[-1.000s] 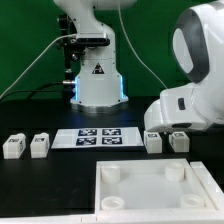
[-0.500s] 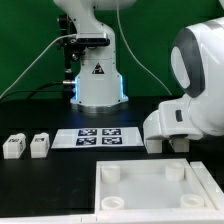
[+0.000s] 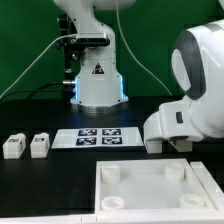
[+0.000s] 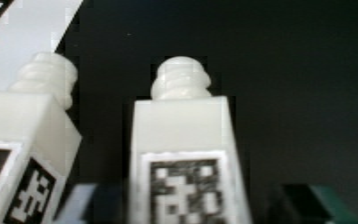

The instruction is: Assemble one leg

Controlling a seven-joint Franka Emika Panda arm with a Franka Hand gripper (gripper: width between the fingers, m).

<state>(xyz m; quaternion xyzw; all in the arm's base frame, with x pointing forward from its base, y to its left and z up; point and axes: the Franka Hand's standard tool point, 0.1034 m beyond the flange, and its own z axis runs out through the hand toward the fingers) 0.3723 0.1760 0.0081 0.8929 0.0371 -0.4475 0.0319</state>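
In the wrist view, one leg, a white block with a threaded tip and a marker tag, stands between my gripper's fingers. The jaws stand apart on either side of it, with a dark gap showing on one side. A second leg stands close beside it. In the exterior view, the arm's white wrist housing covers this pair at the exterior view's right; only the lower parts of the legs peek out. Two more legs stand at the exterior view's left.
The large white square panel with round corner sockets lies at the front. The marker board lies in the middle, in front of the robot base.
The arm has come down and toward the exterior view's left over the right pair of legs, hiding most of them. In the last half second it has barely moved.
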